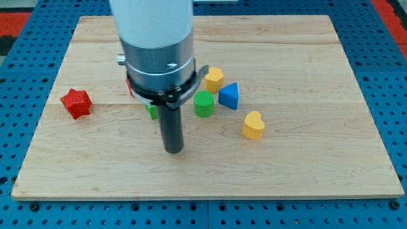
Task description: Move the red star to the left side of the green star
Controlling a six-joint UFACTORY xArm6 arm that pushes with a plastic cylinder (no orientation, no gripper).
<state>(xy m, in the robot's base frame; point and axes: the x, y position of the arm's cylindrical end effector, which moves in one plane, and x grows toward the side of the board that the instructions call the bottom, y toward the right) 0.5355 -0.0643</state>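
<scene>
The red star (76,102) lies on the wooden board (305,159) at the view's left. A green block (152,112), possibly the green star, shows only as a sliver behind the rod, to the right of the red star. My tip (173,151) rests on the board below and slightly right of that green sliver, well to the right of the red star. The arm's white and grey body hides the area above the green sliver; a bit of red (129,87) peeks out at its left edge.
A green cylinder (203,103) stands right of the rod. A yellow block (214,79) and a blue triangle (229,95) lie further right. A yellow heart (253,125) lies below the blue triangle.
</scene>
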